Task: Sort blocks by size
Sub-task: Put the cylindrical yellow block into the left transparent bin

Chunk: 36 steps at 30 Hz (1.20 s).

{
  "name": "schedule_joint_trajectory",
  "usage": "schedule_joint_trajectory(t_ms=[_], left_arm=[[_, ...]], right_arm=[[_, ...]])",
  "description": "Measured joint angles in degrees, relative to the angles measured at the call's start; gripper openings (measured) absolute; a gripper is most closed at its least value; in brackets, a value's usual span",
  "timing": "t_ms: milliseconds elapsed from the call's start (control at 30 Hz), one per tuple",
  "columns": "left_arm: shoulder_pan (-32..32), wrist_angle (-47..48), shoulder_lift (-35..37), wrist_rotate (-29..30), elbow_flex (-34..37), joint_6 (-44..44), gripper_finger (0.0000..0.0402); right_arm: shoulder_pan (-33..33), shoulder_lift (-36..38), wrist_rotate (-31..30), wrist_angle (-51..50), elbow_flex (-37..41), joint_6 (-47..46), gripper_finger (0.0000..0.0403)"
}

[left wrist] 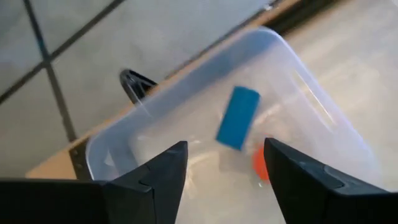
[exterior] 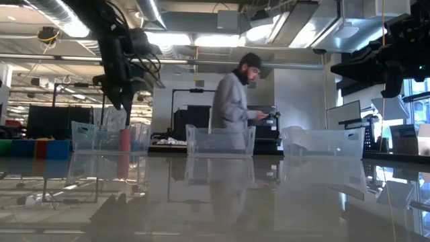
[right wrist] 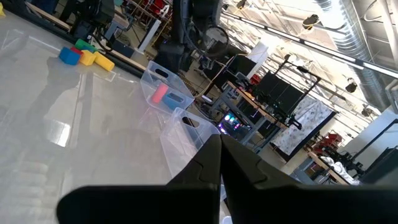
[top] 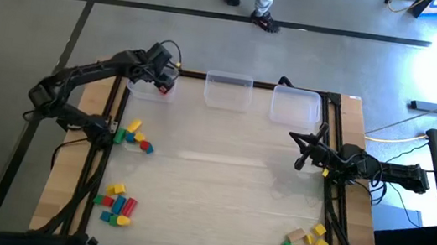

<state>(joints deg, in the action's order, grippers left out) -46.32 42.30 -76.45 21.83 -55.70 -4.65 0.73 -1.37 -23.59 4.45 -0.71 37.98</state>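
Hovering over the left bin [left wrist: 323,118], the left gripper [left wrist: 224,168] gapes above a seemingly loose blue block [left wrist: 237,117]; right gripper [right wrist: 219,149] pinched closed; no legible writing.

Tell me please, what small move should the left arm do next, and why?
Probably lift the left gripper away from the left bin and go toward the blocks near the table's left edge. Its jaws stand open above the bin, and a blue block is already free below them, with a red block beside it.
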Motion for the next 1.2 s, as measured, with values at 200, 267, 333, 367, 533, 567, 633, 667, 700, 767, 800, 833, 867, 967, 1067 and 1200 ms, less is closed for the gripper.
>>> schedule_joint_trajectory(t_ms=[200,267,333,367,533,567,633,667,700,767,800,833,867,967,1067,1200], left_arm=[[6.57,12.99,4.65,-5.45,0.00,-3.97,0.0213],[9.14,17.38,5.39,-6.99,0.00,-6.20,0.0213],[11.54,21.98,5.75,-7.67,0.00,-8.94,0.0214],[12.55,24.09,5.74,-7.75,0.00,-10.51,0.0214],[16.41,29.43,5.45,-7.74,0.00,-17.96,0.0214],[17.02,29.68,5.45,-7.75,0.00,-19.29,0.0214],[17.96,29.60,5.47,-7.72,0.00,-21.94,0.0214],[18.26,29.63,5.45,-7.74,0.03,-22.75,0.0214],[18.48,29.48,5.46,-7.75,0.26,-23.52,0.0214],[18.91,29.01,5.47,-7.73,1.46,-24.71,0.0214],[18.99,29.01,5.45,-7.72,2.25,-25.24,0.0214],[18.99,29.05,5.45,-7.76,3.15,-26.09,0.0214],[18.99,29.04,5.45,-7.74,4.05,-26.71,0.0214],[18.99,29.12,5.44,-7.76,7.20,-28.94,0.0214],[18.99,28.04,5.45,-7.74,9.71,-30.31,0.0214],[18.97,24.50,5.45,-7.84,13.01,-30.66,0.0214]], right_arm=[[-0.01,0.02,0.00,0.02,0.00,0.04,0.0012],[0.00,0.00,0.00,0.04,0.00,0.02,0.0012],[-0.01,0.01,0.00,0.02,0.00,0.02,0.0012],[-0.01,0.01,0.00,0.04,0.00,0.02,0.0012],[-0.01,0.01,0.01,0.04,0.00,-0.04,0.0012],[-0.02,0.02,0.00,0.04,0.00,-0.05,0.0012],[0.00,0.00,0.02,0.02,0.00,-0.05,0.0012],[-0.01,0.00,0.02,0.02,0.00,-0.07,0.0012],[-0.02,0.00,0.02,0.02,0.00,-0.09,0.0012],[-0.01,0.01,0.02,0.02,0.00,-0.10,0.0012],[-0.02,0.01,0.02,0.02,0.00,-0.11,0.0012],[-0.02,0.00,0.02,0.02,0.00,-0.11,0.0012],[0.00,0.00,0.02,0.02,0.00,-0.11,0.0012],[-0.01,0.00,0.02,0.03,0.00,-0.07,0.0012],[-0.02,0.00,0.02,0.04,0.00,-0.05,0.0012],[-0.01,0.01,0.02,0.04,0.00,-0.05,0.0012]])
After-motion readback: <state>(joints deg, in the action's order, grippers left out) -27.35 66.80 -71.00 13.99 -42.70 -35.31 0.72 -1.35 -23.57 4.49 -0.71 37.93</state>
